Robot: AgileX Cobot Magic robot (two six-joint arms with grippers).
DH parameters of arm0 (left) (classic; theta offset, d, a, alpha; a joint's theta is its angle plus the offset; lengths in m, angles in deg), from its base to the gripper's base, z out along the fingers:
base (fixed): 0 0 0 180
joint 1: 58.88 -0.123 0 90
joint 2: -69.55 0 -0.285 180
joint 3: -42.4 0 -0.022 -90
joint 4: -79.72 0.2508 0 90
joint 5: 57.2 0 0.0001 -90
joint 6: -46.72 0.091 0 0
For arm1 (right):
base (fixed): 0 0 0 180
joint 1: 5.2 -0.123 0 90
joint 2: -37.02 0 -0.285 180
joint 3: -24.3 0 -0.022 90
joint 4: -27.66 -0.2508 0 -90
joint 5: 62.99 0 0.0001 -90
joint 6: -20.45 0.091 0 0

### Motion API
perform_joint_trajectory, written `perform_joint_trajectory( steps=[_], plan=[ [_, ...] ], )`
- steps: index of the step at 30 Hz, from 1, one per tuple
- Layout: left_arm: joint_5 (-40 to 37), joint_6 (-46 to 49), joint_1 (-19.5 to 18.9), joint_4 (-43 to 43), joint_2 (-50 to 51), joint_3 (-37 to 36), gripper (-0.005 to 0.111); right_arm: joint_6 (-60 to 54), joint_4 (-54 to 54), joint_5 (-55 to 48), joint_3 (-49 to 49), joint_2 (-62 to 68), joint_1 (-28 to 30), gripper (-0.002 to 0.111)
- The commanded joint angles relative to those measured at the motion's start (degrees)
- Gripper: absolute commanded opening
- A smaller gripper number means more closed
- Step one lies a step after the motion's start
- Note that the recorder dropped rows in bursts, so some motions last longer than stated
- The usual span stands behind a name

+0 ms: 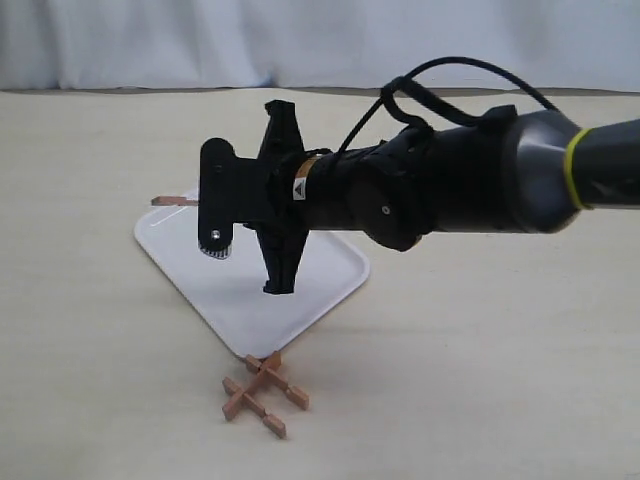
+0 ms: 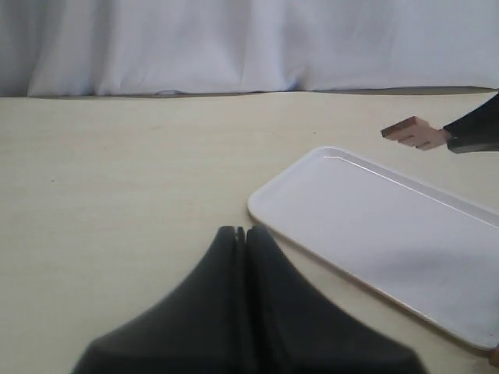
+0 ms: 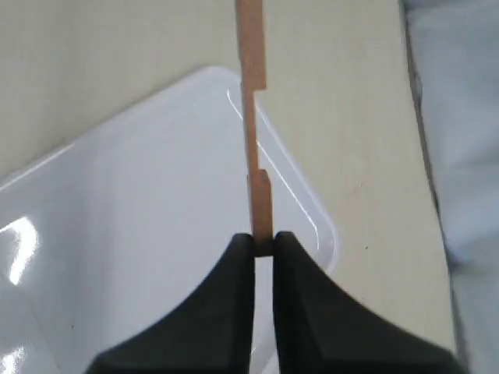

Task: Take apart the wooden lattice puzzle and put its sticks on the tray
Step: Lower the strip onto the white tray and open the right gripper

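Precariously, the right hand [image 3: 263, 241] holds one stick [image 3: 253, 117] over the tray's [image 1: 300, 300] rim.
Clamped by one end, the stick juts past the tray's far corner; released now, it could tip onto the counter [image 1: 500, 350]. Its arm [image 1: 450, 185] stretches level across the tray. The left hand [image 2: 242, 232], pressed together and empty, hovers beside it. The wooden lattice puzzle [image 1: 262, 393] lies by the tray's near corner.

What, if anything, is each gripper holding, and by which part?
The right gripper holds a notched wooden stick by one end, its jaws pinching it. The left gripper holds nothing.
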Motion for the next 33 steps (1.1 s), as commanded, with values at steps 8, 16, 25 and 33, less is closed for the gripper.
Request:
perform_joint_trajectory(
  steps=[8, 16, 25, 33],
  plan=[
    [0.63, 0.0, 0.49, 0.26, -0.06, -0.2, 0.0, 10.58, -0.44, -9.59, 0.05, 4.73, 5.62, 0.006],
    [0.63, 0.0, 0.49, 0.26, -0.06, -0.2, 0.0, 19.92, 5.22, -17.4, 0.05, 4.58, 7.97, 0.006],
    [0.63, 0.0, 0.49, 0.26, -0.06, -0.2, 0.0, 28.56, 6.25, -17.65, 0.05, 4.35, 7.98, 0.04],
    [0.63, 0.0, 0.49, 0.26, -0.06, -0.2, 0.0, 23.0, 6.01, -22.1, 0.05, -0.99, 7.32, 0.06]
  ],
)
